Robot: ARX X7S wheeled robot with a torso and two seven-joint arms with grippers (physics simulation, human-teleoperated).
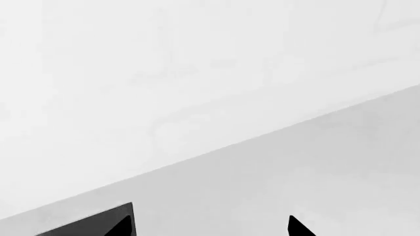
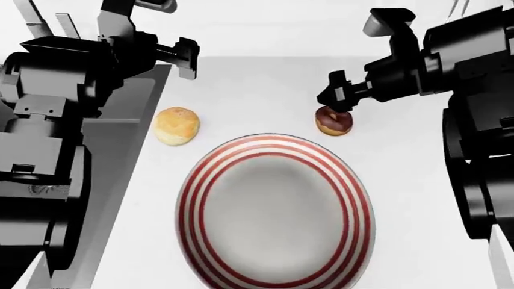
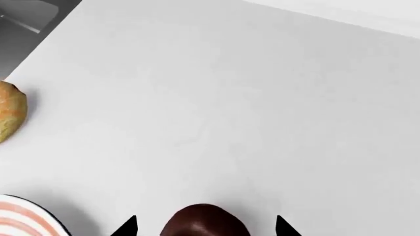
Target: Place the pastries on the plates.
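The dark reddish-brown pastry [image 2: 333,121] sits on the white counter just beyond the red-striped plate [image 2: 275,211]. My right gripper [image 2: 337,99] hovers right over it, open; in the right wrist view the pastry [image 3: 204,222] lies between the two fingertips [image 3: 125,227], untouched. The golden-yellow bun [image 2: 177,125] lies on the counter left of the plate, and shows in the right wrist view [image 3: 10,117]. My left gripper [image 2: 186,59] is open and empty, raised beyond the bun; its wrist view shows bare counter, the white wall, a dark corner of the sink and its fingertips [image 1: 121,227]. The plain white plate is out of view.
A grey sink basin [image 2: 120,138] runs along the counter's left side, under my left arm. The counter's back edge meets a white wall [image 1: 164,73]. The striped plate's rim shows in the right wrist view [image 3: 26,219].
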